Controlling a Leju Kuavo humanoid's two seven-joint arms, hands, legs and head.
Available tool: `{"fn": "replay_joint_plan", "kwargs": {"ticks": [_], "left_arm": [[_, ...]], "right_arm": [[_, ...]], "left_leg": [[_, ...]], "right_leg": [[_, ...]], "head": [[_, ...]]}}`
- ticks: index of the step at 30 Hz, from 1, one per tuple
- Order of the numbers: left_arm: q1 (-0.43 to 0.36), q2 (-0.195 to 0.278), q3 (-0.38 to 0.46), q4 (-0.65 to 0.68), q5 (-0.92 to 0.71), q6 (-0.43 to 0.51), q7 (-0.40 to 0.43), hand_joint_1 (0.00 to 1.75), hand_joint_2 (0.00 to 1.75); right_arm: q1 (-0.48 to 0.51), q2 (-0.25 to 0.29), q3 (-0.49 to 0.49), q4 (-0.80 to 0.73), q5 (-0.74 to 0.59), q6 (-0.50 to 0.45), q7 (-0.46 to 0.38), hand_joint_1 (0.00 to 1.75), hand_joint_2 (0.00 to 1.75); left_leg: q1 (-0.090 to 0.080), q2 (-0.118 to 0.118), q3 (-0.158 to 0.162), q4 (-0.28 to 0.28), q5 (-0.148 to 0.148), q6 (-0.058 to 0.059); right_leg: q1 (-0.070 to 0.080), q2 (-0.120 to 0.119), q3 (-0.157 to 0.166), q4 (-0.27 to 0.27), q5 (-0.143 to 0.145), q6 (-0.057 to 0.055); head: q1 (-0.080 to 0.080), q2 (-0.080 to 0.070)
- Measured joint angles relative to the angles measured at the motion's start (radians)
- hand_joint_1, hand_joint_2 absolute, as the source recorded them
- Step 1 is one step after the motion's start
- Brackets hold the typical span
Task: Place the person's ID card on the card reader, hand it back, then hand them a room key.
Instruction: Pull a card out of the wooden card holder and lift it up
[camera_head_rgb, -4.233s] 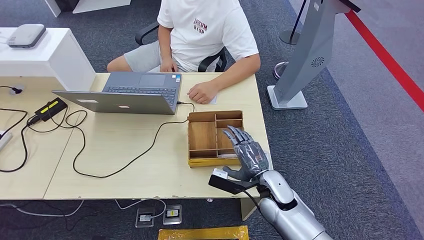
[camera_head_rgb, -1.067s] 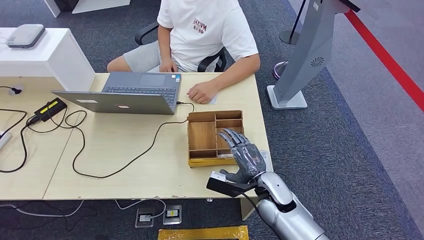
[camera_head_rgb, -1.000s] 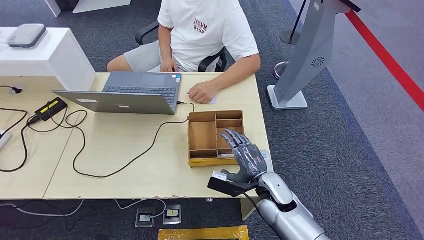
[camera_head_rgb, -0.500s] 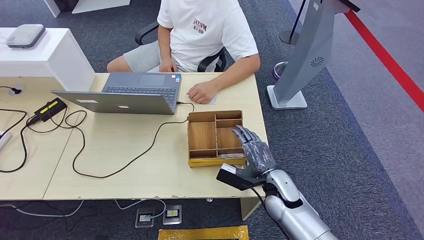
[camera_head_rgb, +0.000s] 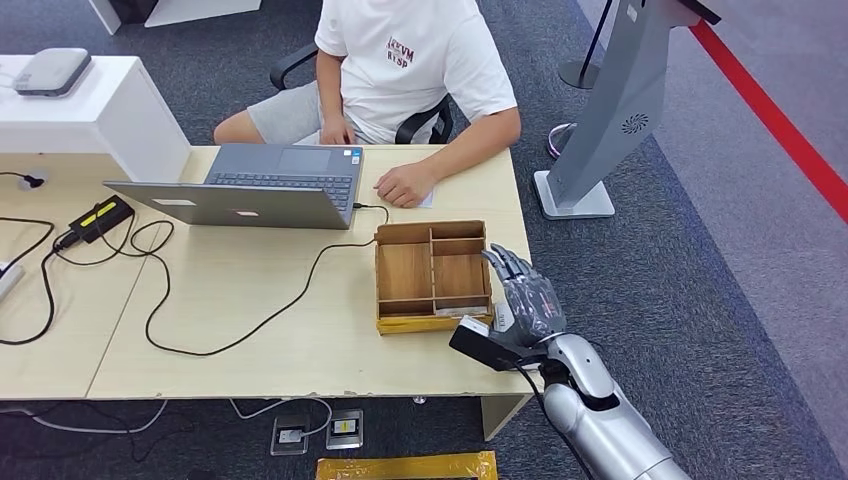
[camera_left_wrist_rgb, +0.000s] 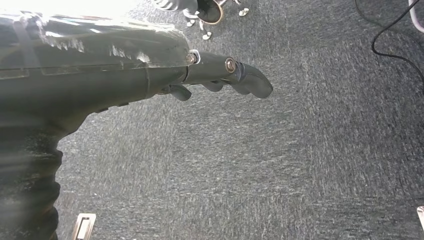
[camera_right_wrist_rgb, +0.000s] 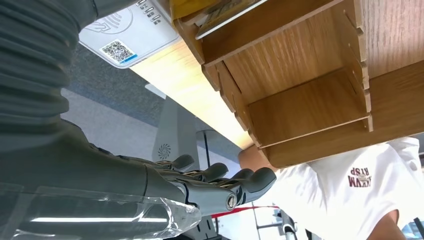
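Observation:
My right hand (camera_head_rgb: 527, 298) hovers open just past the right wall of the wooden tray (camera_head_rgb: 383, 270), over the table's right edge, holding nothing. In the right wrist view its fingers (camera_right_wrist_rgb: 235, 184) stretch out straight beside the tray (camera_right_wrist_rgb: 300, 107). The white card reader (camera_right_wrist_rgb: 127, 32) with a QR sticker lies on the table next to the tray's near corner. Cards (camera_right_wrist_rgb: 220, 12) lie in the tray's narrow front slot (camera_head_rgb: 452, 311). The person's hand (camera_head_rgb: 403, 186) rests on the table with a white card (camera_head_rgb: 427, 200) at its edge. My left hand (camera_left_wrist_rgb: 215, 75) hangs over grey carpet, holding nothing.
An open laptop (camera_head_rgb: 260, 185) stands in front of the seated person, its black cable (camera_head_rgb: 250, 330) looping across the table to the tray's far corner. A power brick (camera_head_rgb: 100, 216) and wires lie at the left. A grey kiosk stand (camera_head_rgb: 600, 130) rises right of the table.
My right hand has shifted to the right, from above the tray's right compartments to beside its right wall. The person and the table's things have stayed still.

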Motion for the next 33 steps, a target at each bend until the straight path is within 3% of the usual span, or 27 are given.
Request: {"fn": "replay_joint_plan", "kwargs": {"ticks": [19, 33], "left_arm": [[0.0, 0.0, 0.0, 0.0, -0.014, -0.006, -0.01, 0.0, 1.75], [0.0, 0.0, 0.0, 0.0, -0.009, -0.005, -0.01, 0.0, 1.75]], "right_arm": [[0.0, 0.016, 0.016, 0.0, 0.028, 0.1, -0.033, 0.0, 1.75], [-0.005, 0.028, 0.041, 0.01, 0.016, 0.105, -0.051, 0.0, 1.75]], "left_leg": [[0.0, 0.0, 0.0, 0.0, 0.0, 0.0], [0.0, 0.0, -0.001, 0.0, 0.0, 0.0]], "right_leg": [[0.0, 0.0, 0.0, 0.0, 0.0, 0.0], [0.0, 0.0, 0.0, 0.0, 0.0, 0.0]], "head": [[0.0, 0.0], [0.0, 0.0]]}}
